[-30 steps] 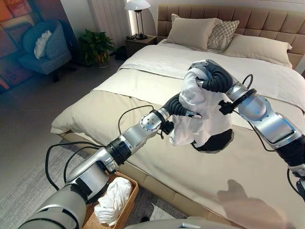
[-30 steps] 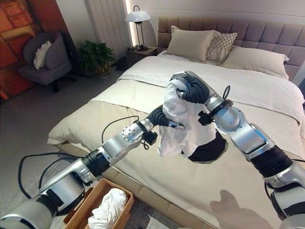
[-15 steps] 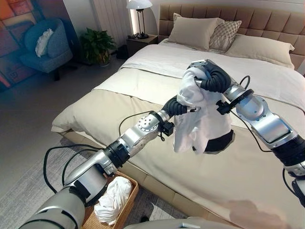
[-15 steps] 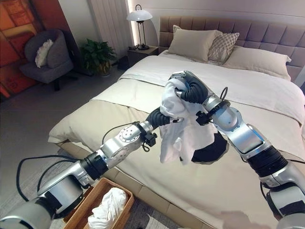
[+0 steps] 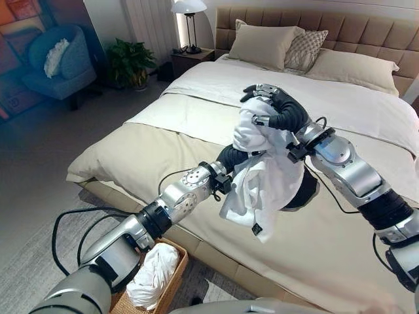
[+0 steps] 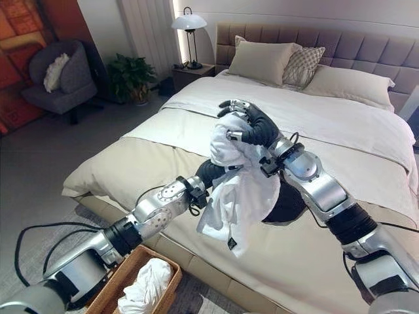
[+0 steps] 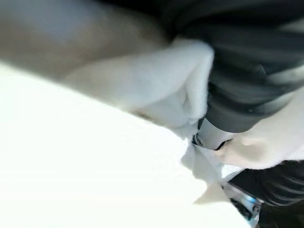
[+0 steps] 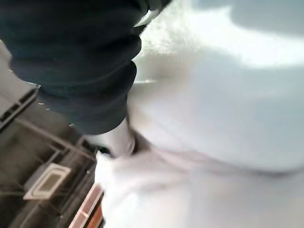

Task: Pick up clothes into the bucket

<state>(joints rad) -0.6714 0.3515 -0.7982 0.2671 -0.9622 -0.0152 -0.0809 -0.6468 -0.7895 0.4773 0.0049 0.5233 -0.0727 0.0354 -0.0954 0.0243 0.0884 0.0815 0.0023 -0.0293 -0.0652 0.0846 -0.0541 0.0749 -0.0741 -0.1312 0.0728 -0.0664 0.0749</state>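
The crumpled white cloth garment (image 5: 262, 176) is hanging above the bed, bunched under the right hand (image 5: 272, 108), whose fingers are loosening, and the left hand (image 5: 234, 157), grip hidden, awaiting carriage to the woven wicker basket (image 5: 171, 271).

Before me a beige bed (image 5: 196, 150) with tufted headboard (image 5: 366, 29), pillows (image 5: 265, 44), bedside lamp (image 5: 188, 8), potted plant (image 5: 129, 62), blue armchair (image 5: 62, 62), grey floor (image 5: 33, 157).

the right hand's (image 8: 80, 66) dark ribbed cover lies against white cloth (image 8: 213, 118).
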